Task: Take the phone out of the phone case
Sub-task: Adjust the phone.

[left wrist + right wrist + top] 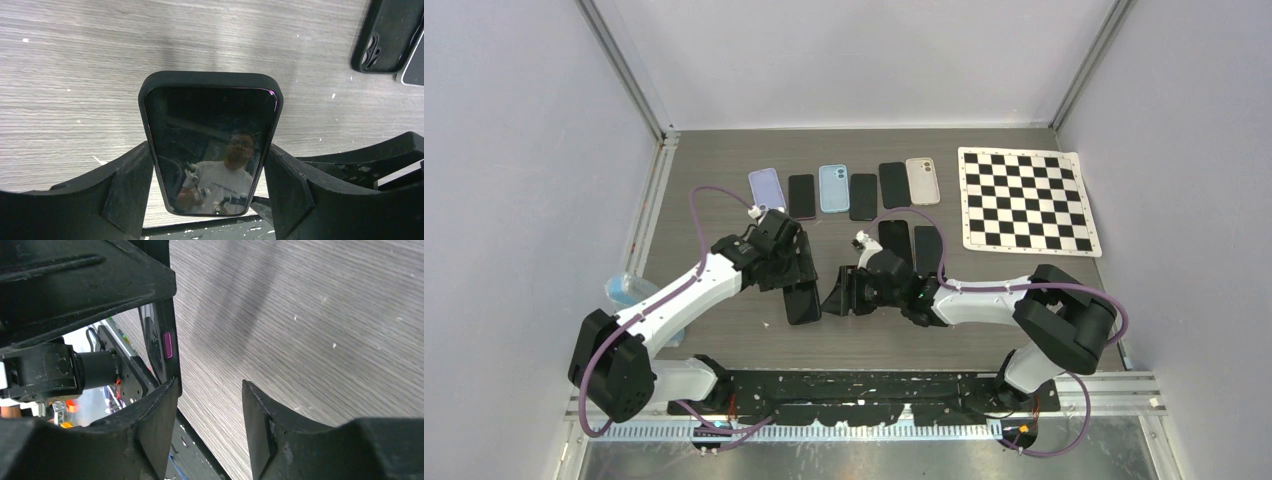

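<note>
A phone with a dark reflective screen sits in a black phone case, held tilted above the table. My left gripper is shut on it, one finger pressing each long side of the case. In the top view the phone hangs just below my left gripper. My right gripper is close on its right. In the right wrist view my right gripper is open, with only table between its fingers. The phone's edge, with a purple side button, lies just past the left fingertip.
A row of several phones and cases lies at the back, from a purple one to a beige one. Two black ones lie nearer. A checkerboard mat is at the back right. A bluish object sits at the left edge.
</note>
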